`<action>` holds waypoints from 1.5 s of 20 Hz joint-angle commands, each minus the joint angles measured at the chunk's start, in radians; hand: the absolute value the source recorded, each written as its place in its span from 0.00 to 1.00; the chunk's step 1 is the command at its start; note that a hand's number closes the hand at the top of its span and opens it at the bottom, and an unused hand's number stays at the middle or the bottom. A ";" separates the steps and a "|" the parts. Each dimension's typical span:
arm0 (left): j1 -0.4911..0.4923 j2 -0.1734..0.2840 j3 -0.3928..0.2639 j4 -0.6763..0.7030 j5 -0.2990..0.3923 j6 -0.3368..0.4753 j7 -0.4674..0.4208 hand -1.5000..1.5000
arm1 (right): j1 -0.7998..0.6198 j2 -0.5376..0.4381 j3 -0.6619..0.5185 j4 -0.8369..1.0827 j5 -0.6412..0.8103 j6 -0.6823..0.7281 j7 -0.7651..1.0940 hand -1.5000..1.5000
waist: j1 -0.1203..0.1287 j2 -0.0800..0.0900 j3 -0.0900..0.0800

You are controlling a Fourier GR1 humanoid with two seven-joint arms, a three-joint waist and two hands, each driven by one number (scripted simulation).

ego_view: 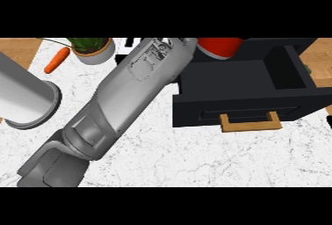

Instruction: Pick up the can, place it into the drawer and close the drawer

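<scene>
A red can shows at the picture's upper edge, over the back left corner of the open black drawer. The drawer is pulled out and has a wooden handle on its front. My left forearm runs from the lower left up to the can's left side. Only dark bits of my left hand show at the upper edge, so its hold on the can cannot be told. A dark bit of my right hand shows at the right edge.
A large grey cylinder stands at the left edge. At the back left, an orange carrot lies beside a potted plant. The white marble counter stretches in front of the drawer.
</scene>
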 commanded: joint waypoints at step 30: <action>-0.014 0.000 -0.293 0.301 0.232 0.129 -0.223 0.00 | -0.103 -0.001 0.056 0.037 0.063 -0.020 0.006 0.00 | -0.078 0.024 0.001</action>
